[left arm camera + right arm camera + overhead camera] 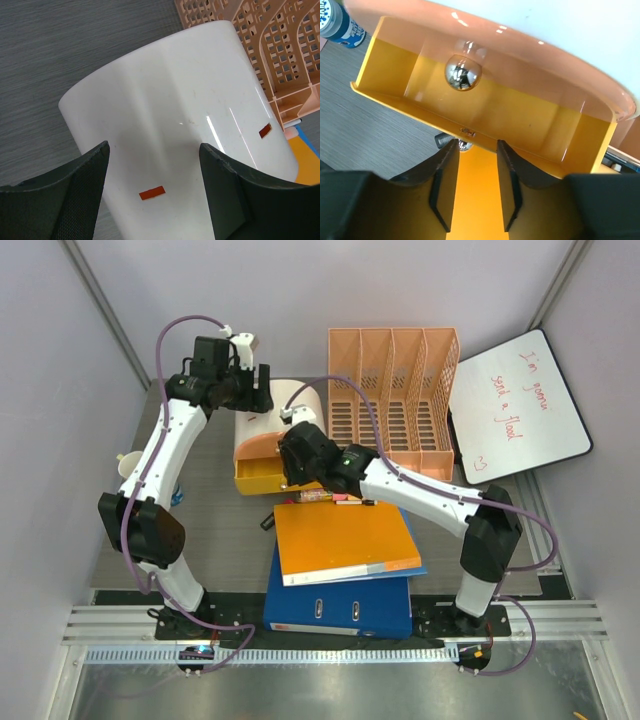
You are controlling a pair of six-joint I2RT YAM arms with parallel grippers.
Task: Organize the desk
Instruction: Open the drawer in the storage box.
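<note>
Top view: desk [222, 540] fills the middle of the frame, grey wood grain, a cup and a blue bottle at 9 o'clock, black strip and rail at its 6 o'clock edge. On it:
- drawer box [278, 402] at 11 o'clock
- peach file rack [395, 390] at 1 o'clock
- whiteboard [520, 405] with red writing at 2 o'clock
- orange folder [345, 540] lying on a blue binder [340, 605] at 6 o'clock

Left gripper [255, 380] is at the box's far-left side. The right arm reaches across to the yellow drawer [258, 478], its own wrist hiding the fingers here.

Left wrist view only: the left gripper's fingers [80, 190] are spread wide. The box's white curved top fills the gap between them, with two small red stickers [151, 192] on it. Can't tell if the pads touch the box. File rack at 1 o'clock, bare desk at 10 o'clock.

Right wrist view only: right gripper [476, 149] is narrowly parted, with the orange folder visible through the gap. A small silver knob [465, 146] on the yellow drawer's front sits right at the fingertips, just left of centre, not visibly pinched. The yellow drawer is pulled out. Above it is a pink drawer [545, 67] with a chrome ball knob [462, 72]. A blue-and-white bottle [337, 22] is at 10 o'clock.
</note>
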